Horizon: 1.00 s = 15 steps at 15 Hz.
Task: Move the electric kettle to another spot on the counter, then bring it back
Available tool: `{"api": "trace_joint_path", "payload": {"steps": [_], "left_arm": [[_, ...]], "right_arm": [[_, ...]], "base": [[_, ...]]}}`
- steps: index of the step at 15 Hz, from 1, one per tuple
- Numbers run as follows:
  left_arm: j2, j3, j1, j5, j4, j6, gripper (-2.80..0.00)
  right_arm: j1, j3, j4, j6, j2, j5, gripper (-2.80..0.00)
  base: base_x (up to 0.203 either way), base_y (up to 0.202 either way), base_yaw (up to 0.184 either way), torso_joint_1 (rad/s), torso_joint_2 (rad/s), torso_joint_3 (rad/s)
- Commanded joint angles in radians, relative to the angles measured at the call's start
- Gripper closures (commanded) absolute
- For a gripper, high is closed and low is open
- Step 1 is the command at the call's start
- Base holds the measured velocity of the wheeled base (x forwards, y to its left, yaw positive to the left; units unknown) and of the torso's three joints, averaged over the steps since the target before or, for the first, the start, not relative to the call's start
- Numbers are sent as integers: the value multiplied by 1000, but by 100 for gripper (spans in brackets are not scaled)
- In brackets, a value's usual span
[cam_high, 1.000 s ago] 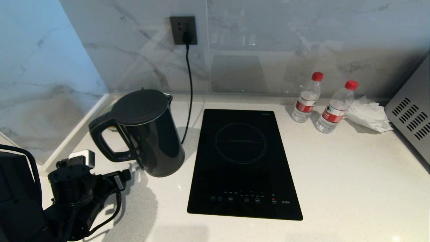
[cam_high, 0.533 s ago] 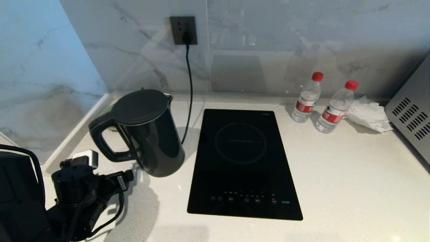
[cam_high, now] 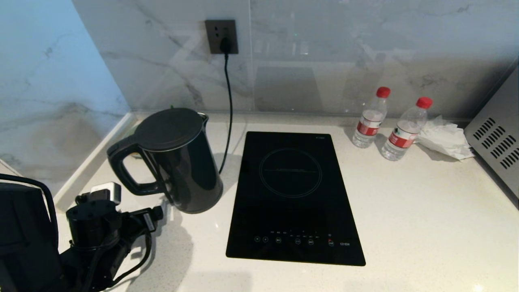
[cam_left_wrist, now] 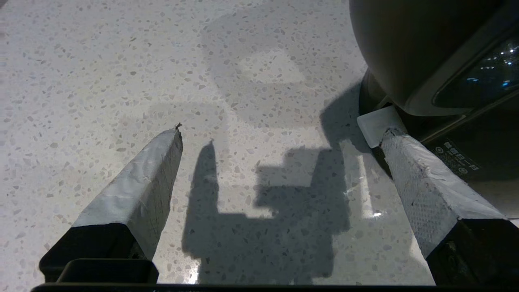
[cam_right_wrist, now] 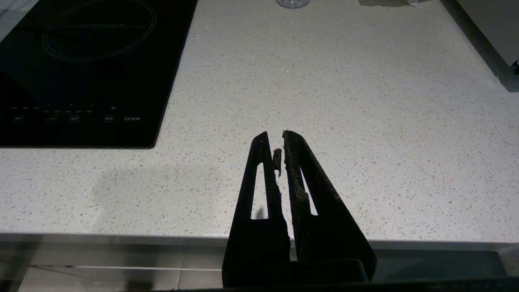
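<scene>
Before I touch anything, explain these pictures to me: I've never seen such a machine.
It is a two-armed robot at a kitchen counter. The wide picture comes from a camera on its head; the other two come from cameras on its wrists. On the counter stand a black kettle, a glass cooktop, two water bottles and a crumpled tissue. The left pincer is open beside the kettle's foot, holding nothing. The right pincer is shut and empty, over the counter's front edge.
</scene>
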Motion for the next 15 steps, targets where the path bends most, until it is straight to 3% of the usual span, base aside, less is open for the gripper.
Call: {"api": "trace_joint_path", "payload": {"steps": [1, 9, 15], "left_arm": [[33, -26, -3, 47, -9, -1, -280], [24, -22, -5, 52, -9, 0, -280], [2, -19, 41, 48, -9, -1, -280]], "right_arm": [[0, 0, 0, 0, 0, 0, 0], [0, 0, 0, 0, 0, -1, 0], [0, 0, 0, 0, 0, 0, 0]], "base": [[0, 0, 0, 0, 0, 0], [0, 0, 0, 0, 0, 0], [0, 0, 0, 0, 0, 0]]}}
